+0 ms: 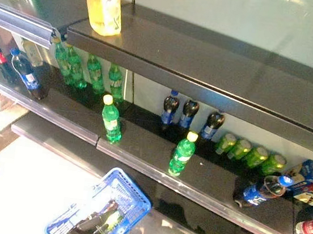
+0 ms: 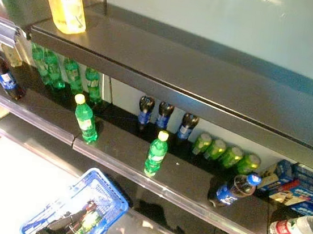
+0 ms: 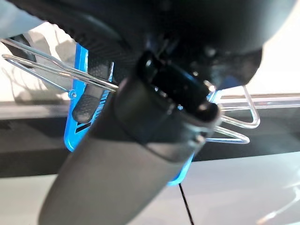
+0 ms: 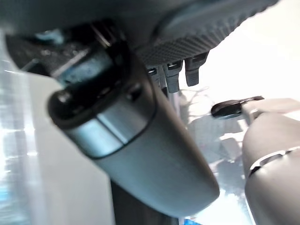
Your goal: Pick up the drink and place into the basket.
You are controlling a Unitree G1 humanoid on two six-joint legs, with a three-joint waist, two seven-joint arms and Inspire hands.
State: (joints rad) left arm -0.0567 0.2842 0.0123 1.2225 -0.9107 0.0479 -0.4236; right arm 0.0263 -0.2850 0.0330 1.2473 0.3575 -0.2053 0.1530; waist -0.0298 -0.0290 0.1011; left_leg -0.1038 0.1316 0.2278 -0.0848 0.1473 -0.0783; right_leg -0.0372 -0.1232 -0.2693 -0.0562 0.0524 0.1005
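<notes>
Two green bottles with yellow caps stand at the front of the middle shelf, one on the left (image 1: 111, 120) and one on the right (image 1: 182, 153). The blue basket (image 1: 129, 196) hangs low in front of the shelves, with a dark bottle (image 2: 79, 215) and a green drink (image 2: 91, 221) inside. My left hand (image 3: 211, 28) is shut on its thin wire handles (image 3: 56, 70); the basket's blue rim (image 3: 77, 61) shows behind them. My right hand (image 4: 197, 33) hangs low away from the shelf, its fingers (image 4: 172, 75) straight and holding nothing.
A tall yellow bottle (image 1: 104, 2) stands on the top shelf. The middle shelf (image 1: 140, 159) also holds green bottles (image 1: 85, 71) at the back left, dark cola bottles (image 1: 186, 114), green cans (image 1: 249, 153), an upright cola bottle (image 1: 261, 191) at the front right and blue boxes (image 1: 308, 181).
</notes>
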